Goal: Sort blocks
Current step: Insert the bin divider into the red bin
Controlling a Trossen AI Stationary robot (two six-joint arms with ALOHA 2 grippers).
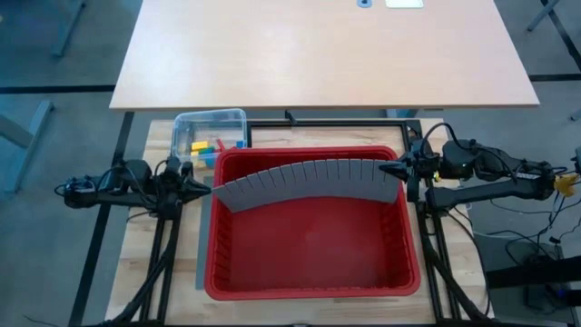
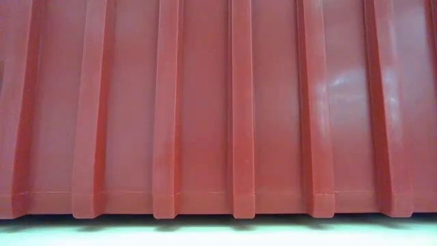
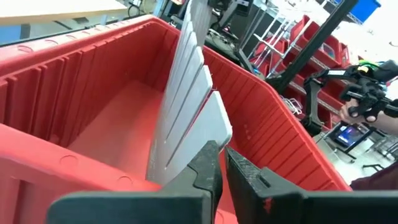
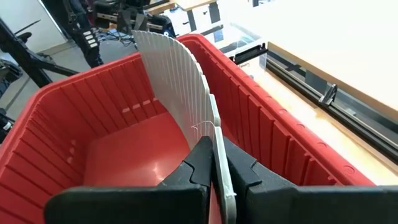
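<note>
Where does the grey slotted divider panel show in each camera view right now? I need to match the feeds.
High view: the grey divider panel arches across the bin's far half, one gripper at each end.
Low view: not in it; only the bin's ribbed outer wall.
Left wrist view: centre, running away from the left gripper, which is at its near end.
Right wrist view: centre, curving away from the right gripper, shut on its end.
Shared landmark: the red bin.

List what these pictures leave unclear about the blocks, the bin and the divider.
- Blocks: in the high view too small to count or tell shapes, inside the clear tub; absent from the other views.
- Low view: the red bin wall fills it, hiding the table and arms.
- Grey divider: whether its ends sit in the bin's slots is hidden by the left gripper and right gripper.
</note>
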